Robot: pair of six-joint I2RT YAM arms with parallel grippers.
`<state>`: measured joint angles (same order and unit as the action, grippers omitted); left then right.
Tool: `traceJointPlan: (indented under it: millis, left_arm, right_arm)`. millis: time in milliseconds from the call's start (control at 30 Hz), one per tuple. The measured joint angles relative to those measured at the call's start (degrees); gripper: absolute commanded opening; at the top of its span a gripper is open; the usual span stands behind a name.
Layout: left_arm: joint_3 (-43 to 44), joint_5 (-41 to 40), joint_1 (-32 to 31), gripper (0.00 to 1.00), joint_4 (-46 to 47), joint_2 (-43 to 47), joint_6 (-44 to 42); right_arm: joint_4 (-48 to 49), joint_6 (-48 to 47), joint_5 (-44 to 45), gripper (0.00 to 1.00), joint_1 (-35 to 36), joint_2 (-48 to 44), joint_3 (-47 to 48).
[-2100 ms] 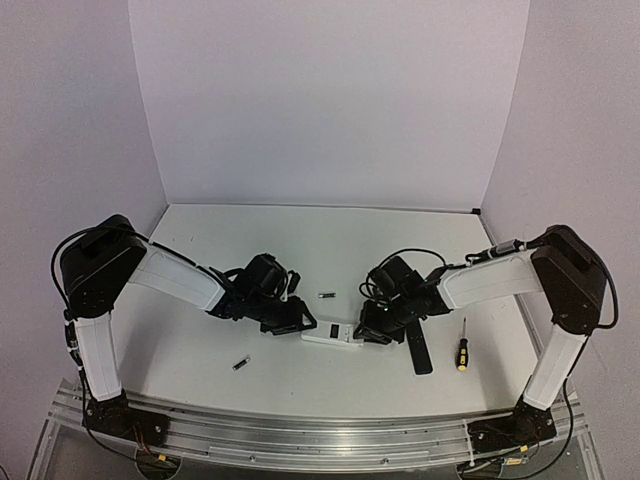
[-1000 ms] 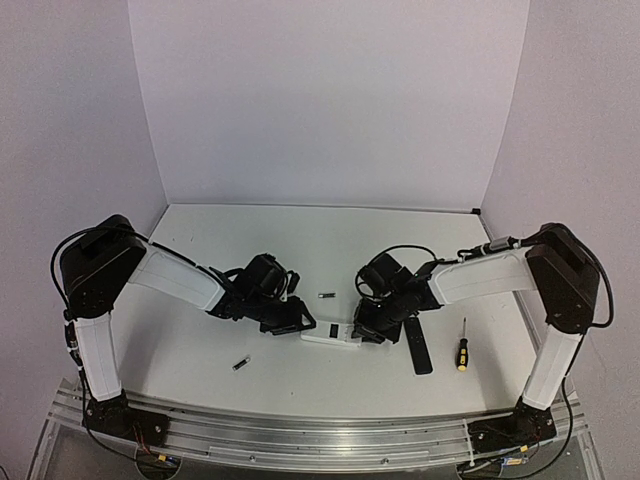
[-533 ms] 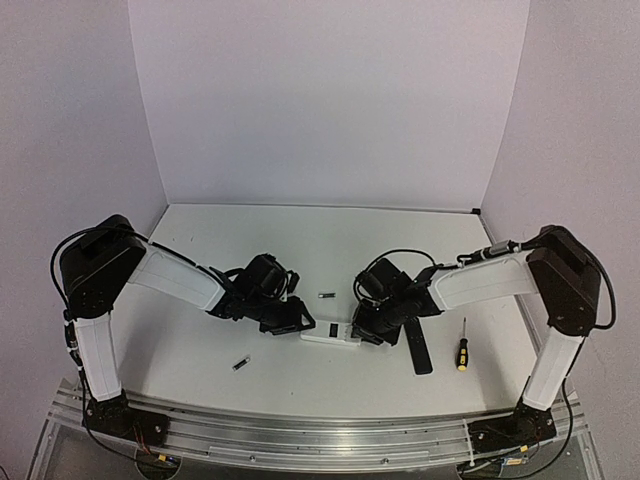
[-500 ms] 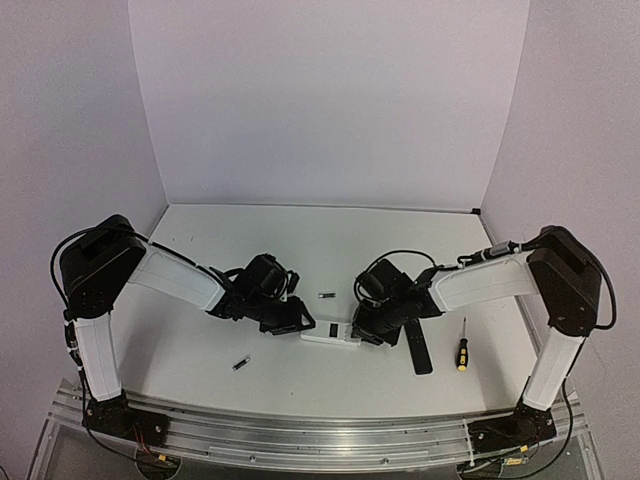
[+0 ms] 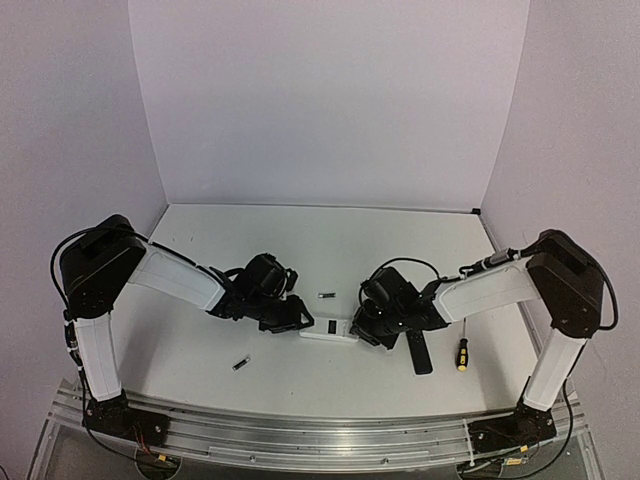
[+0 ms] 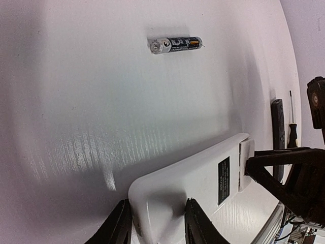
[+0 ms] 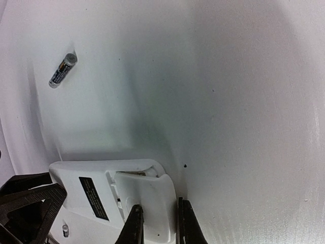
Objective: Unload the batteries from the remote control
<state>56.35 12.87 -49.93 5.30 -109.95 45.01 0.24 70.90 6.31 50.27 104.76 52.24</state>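
Two grippers meet at a white remote control [image 5: 330, 334] on the white table [image 5: 300, 240]. The left gripper [image 6: 155, 226] clamps the remote's left end, and the right gripper [image 7: 158, 223] is pinched almost shut on its right end's edge. Just right lie a black remote [image 5: 418, 352] and a screwdriver [image 5: 462, 352]. The far battery [image 5: 325, 295] lies just beyond the white remote, and the near battery [image 5: 241, 363] lies front-left, well apart.

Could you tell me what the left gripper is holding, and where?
The left gripper holds the white remote control by its rounded end, farthest from the right gripper.
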Motion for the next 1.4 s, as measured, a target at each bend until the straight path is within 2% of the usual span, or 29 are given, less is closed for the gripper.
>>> traceJointPlan:
  millis: [333, 700, 1200, 1333, 1400]
  left_arm:
    - [0.7, -1.1, 0.0, 0.36, -1.4, 0.0, -0.2]
    - [1.1, -1.1, 0.0, 0.36, -1.9, -0.1, -0.2]
    - [2.2, -1.0, 0.1, 0.36, -3.6, -0.5, -0.1]
    - [2.6, -1.0, 0.1, 0.36, -4.4, -0.6, -0.1]
    - [2.9, -1.0, 0.1, 0.35, -4.9, -0.7, 0.0]
  right_arm:
    - [-11.4, -6.6, -0.5, 0.0, -0.5, 3.4, 9.2]
    - [-17.0, -15.4, -3.0, 0.0, -1.3, 6.2, 14.2]
    - [-20.0, -17.3, -4.9, 0.0, -1.9, 8.3, 16.7]
    - [-21.0, -18.2, -4.9, 0.04, -1.9, 8.8, 17.2]
    - [-20.4, -18.3, -4.9, 0.02, -2.0, 8.8, 16.6]
